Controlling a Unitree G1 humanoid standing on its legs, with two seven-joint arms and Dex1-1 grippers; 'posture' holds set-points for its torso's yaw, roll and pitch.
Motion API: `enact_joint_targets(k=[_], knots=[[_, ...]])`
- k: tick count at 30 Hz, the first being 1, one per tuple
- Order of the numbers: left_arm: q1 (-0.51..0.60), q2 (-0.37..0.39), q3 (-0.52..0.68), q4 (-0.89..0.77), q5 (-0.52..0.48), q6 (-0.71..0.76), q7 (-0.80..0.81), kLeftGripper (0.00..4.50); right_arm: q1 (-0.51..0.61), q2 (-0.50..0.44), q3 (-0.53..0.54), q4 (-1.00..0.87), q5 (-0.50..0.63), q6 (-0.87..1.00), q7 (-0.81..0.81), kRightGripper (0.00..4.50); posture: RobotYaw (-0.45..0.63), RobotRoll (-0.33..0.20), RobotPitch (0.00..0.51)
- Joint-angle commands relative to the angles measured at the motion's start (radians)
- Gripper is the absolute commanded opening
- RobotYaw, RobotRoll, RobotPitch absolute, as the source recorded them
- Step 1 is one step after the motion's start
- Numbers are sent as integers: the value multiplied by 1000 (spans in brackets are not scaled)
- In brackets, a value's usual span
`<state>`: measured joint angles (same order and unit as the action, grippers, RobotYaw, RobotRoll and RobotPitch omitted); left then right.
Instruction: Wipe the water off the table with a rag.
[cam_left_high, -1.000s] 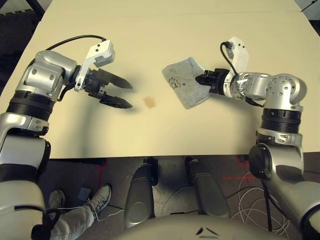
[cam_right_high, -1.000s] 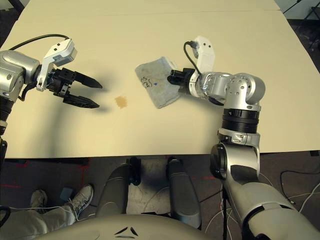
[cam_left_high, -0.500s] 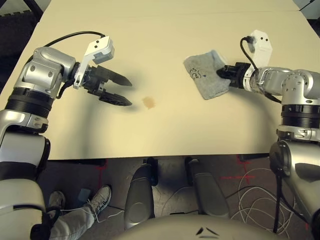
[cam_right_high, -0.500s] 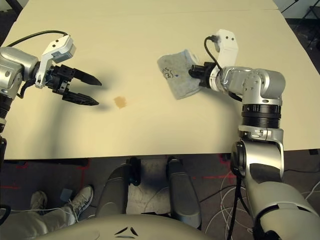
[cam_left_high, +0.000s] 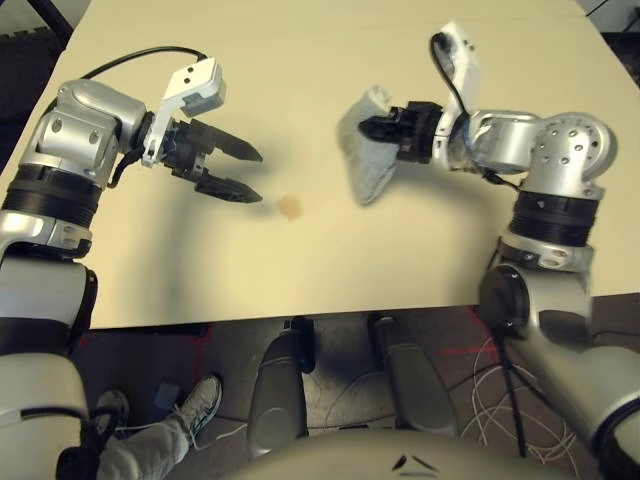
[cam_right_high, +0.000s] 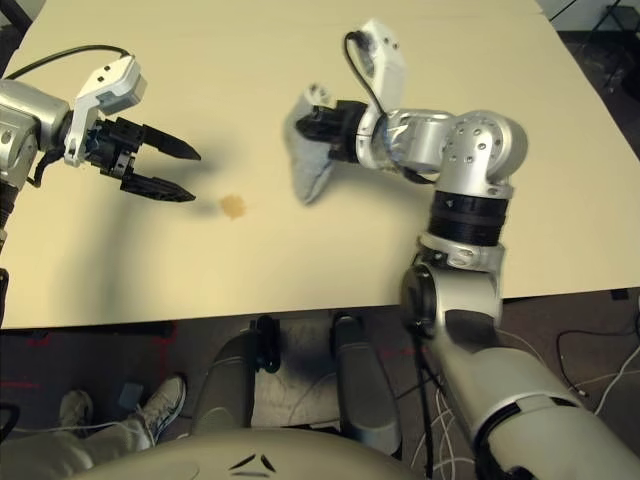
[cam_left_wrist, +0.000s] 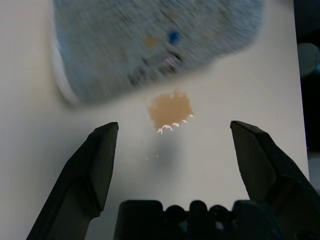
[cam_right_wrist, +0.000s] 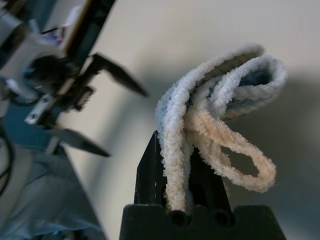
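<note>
The right pincer (cam_left_high: 372, 128) is closed tight on the rag (cam_left_high: 362, 160), with its two black fingers pinching one bunched-up edge. In the right wrist view the folds of the rag (cam_right_wrist: 210, 120) stick up from between the fingers in soft loops. The grey cloth hangs down from the pincer and looks lifted off the surface (cam_left_high: 330, 270), though I cannot tell if its low tip touches. It looks blurred.

The water (cam_left_high: 290, 207) is a small tan-brown spot on the pale surface. It lies between the two arms, nearer to the left one. The rag is near the water but not on it — from the head views there is bare surface between the two. In the left wrist view the water (cam_left_wrist: 170, 111) sits just below the blurred rag (cam_left_wrist: 155, 45), and the cloth shows small dark and blue marks.

The left pincer (cam_left_high: 240, 172) is wide open and holds nothing. Its two black fingers (cam_left_wrist: 92, 170) spread far apart, and in the left wrist view the water shows between them. The pincer points toward the spot from the left and hangs near it, not touching it.

At the near edge below the surface, a person's shoe (cam_left_high: 200, 400) and leg show on the floor — beside some loose cables (cam_left_high: 500, 390).
</note>
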<state>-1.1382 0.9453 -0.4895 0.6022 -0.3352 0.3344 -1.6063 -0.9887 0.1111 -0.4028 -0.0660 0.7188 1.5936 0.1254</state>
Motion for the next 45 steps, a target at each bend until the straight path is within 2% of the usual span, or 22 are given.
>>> enact_joint_targets(k=[1,11,22,26,30,45], knots=[[-18,33,-35,-5,-22,-4,-8,4500,58,55,27,-46,49,21,-59,25,-183,0,276],[8,82,-66,-60,-72,29,-8,4500,73,137,58,91,88,21,-130,25,-157,0,281],[43,92,-54,-72,-79,39,-8,4500,85,143,158,148,350,21,-220,25,-149,0,283],[49,93,-53,-75,-80,42,-8,4500,74,163,165,166,472,21,-271,25,-149,0,285],[51,90,-53,-70,-78,43,-8,4500,55,175,155,193,528,21,-316,25,-153,0,286],[63,72,-54,-76,-77,54,-8,4500,65,104,157,284,307,-111,-375,25,-167,0,292]])
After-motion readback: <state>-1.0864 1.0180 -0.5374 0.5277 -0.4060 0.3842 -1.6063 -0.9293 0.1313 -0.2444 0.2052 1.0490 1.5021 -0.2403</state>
